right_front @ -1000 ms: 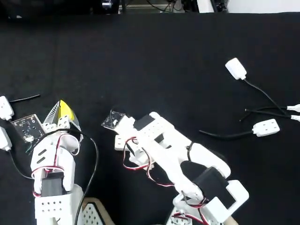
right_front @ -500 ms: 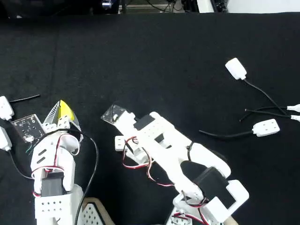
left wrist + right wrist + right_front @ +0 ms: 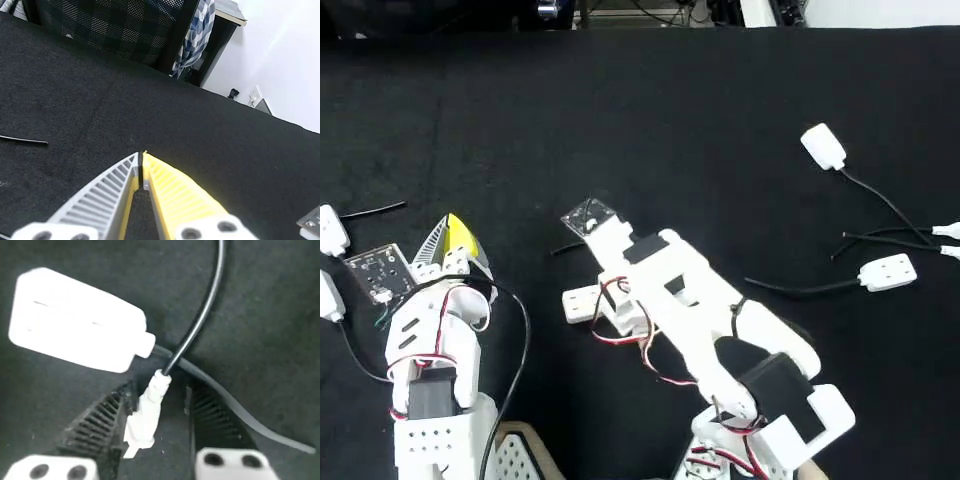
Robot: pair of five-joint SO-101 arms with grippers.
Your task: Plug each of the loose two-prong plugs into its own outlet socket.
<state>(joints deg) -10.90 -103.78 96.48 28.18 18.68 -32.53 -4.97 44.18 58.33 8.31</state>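
Note:
A small white two-prong plug (image 3: 143, 419) on a black cable (image 3: 200, 325) lies between the black fingers of my right gripper (image 3: 157, 390). The jaws are apart, and the plug rests against one finger (image 3: 107, 420). Just past the fingertips lies a white outlet socket (image 3: 75, 320). In the high view the right arm (image 3: 670, 290) is bent over mid-table, with a white block (image 3: 580, 302) against its wrist. My left gripper (image 3: 140, 156), grey and yellow, is shut and holds nothing; it sits near the table's left front (image 3: 448, 232).
At the right lie a white socket block (image 3: 887, 271), another white block (image 3: 822, 146) on a black cable, and small plugs (image 3: 950, 230) at the edge. White blocks (image 3: 330, 230) sit at the left edge. A chair (image 3: 115, 30) stands behind the table.
The right arm has swung its wrist forward and to the right, away from the table's front edge. The left arm has not moved.

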